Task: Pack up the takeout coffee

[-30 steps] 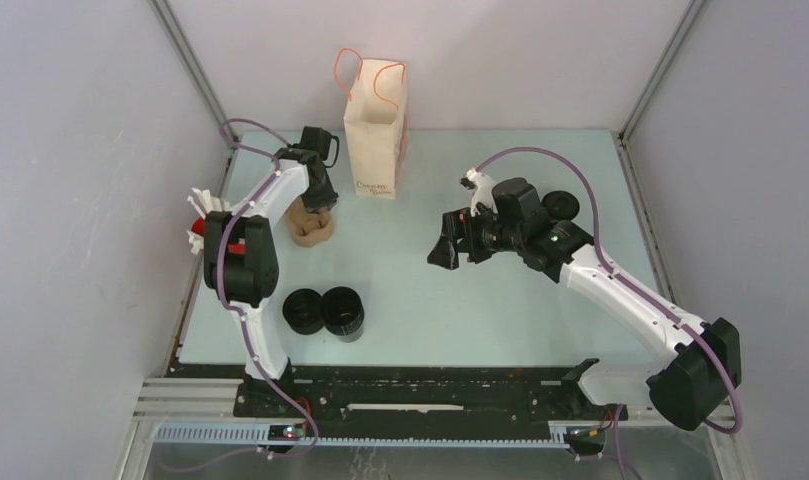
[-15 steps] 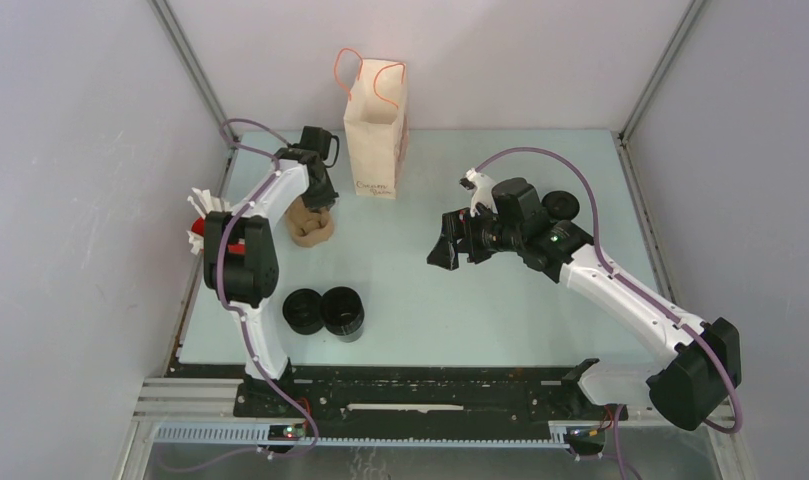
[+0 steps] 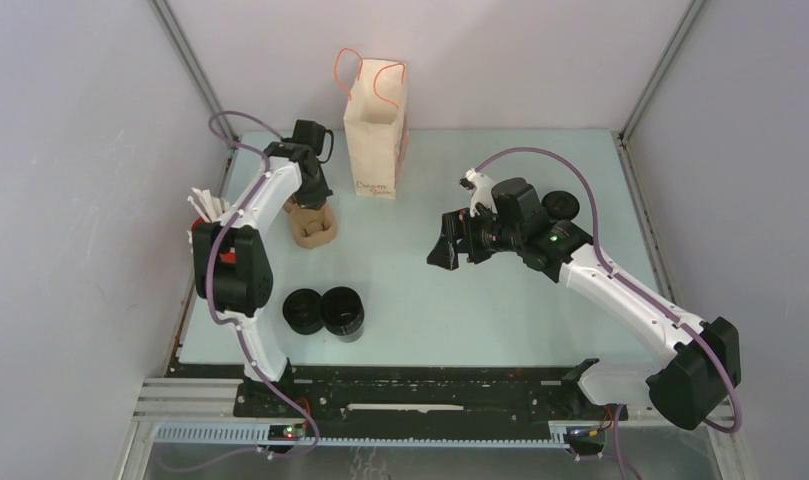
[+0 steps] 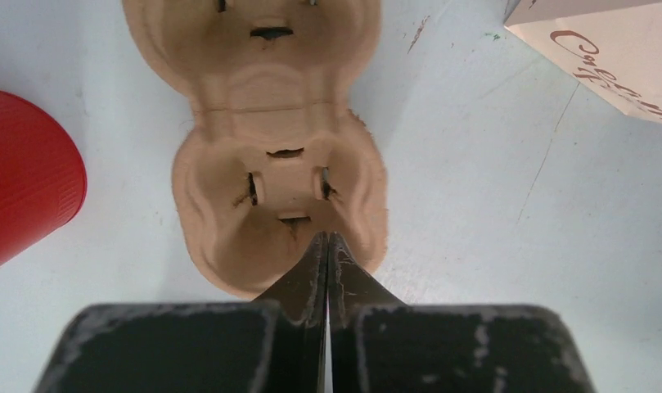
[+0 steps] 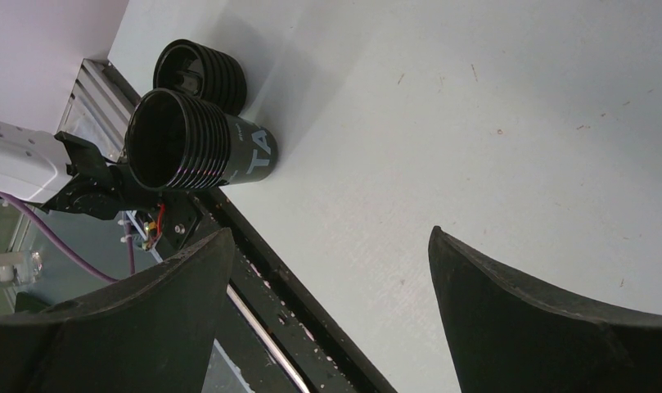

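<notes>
The left gripper (image 4: 326, 239) had its jaws closed tight together, tips in the air above the nearest pocket of the brown pulp carrier (image 4: 278, 188); no pulp was pinched between them; the red cup (image 4: 24, 196) stood just beside the carrier, and the paper bag (image 3: 375, 130) stood upright near it. The right gripper (image 5: 329, 237) hung over the middle of the bench (image 3: 460, 300), jaws spread wide and holding nothing. Two takeout coffee cups (image 3: 302, 310) (image 3: 342, 312) sat side by side near the left arm's base; a third cup (image 3: 561, 205) sat behind the right arm.
</notes>
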